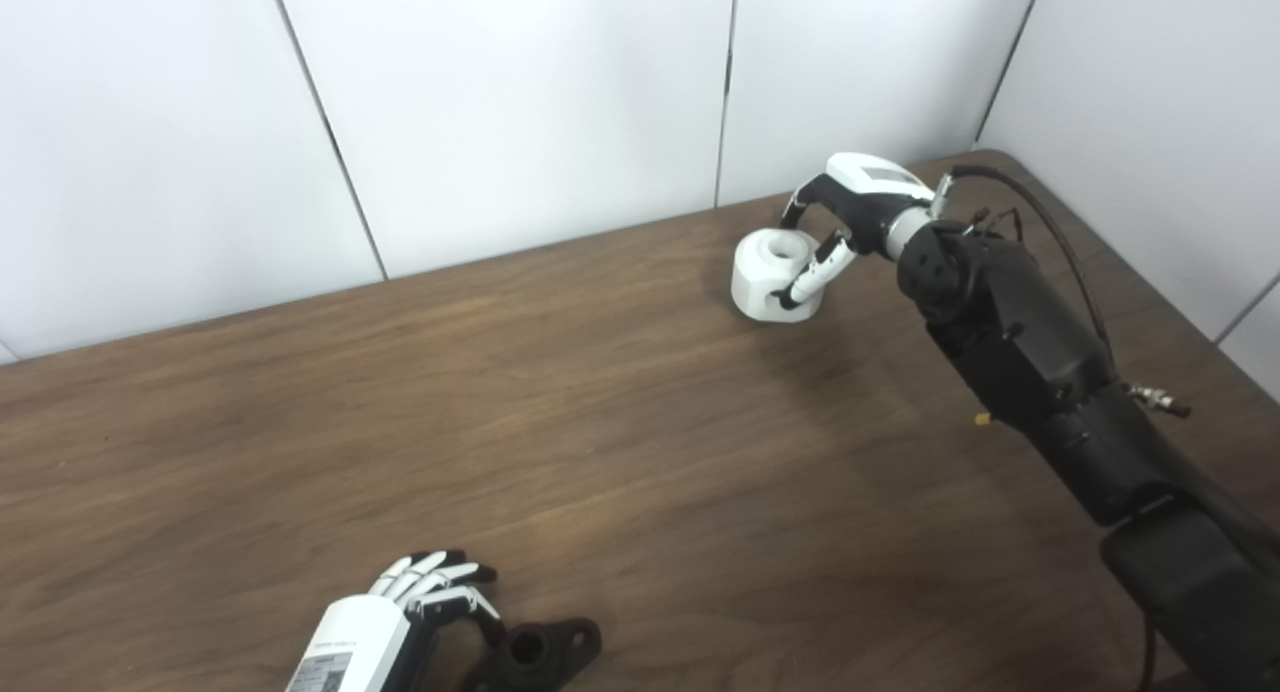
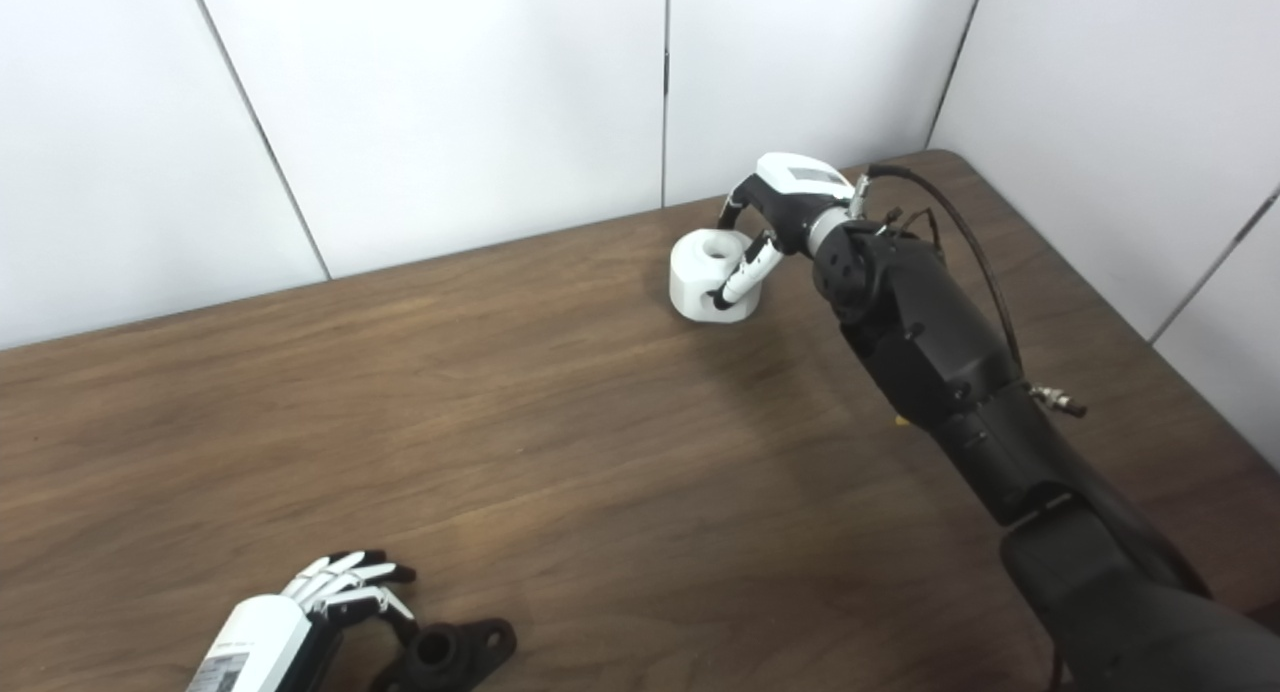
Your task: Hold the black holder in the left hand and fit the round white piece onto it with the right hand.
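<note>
The round white piece (image 1: 762, 277) stands on the wooden table (image 1: 600, 422) at the far right. My right hand (image 1: 850, 200) wraps it: the thumb presses its front side, while the other fingers curl over its far side. It still looks to rest on the tabletop. The black holder (image 1: 540, 652), a small flanged part with a round hole, lies flat at the bottom edge. Just left of the holder, my left hand (image 1: 415, 597) rests with its fingers bent and close together; its thumb reaches toward the holder without gripping it.
White wall panels stand right behind the table's far edge. The table's rounded far-right corner (image 1: 990, 157) lies just beyond my right hand. A black cable (image 1: 1040, 212) loops over the right forearm.
</note>
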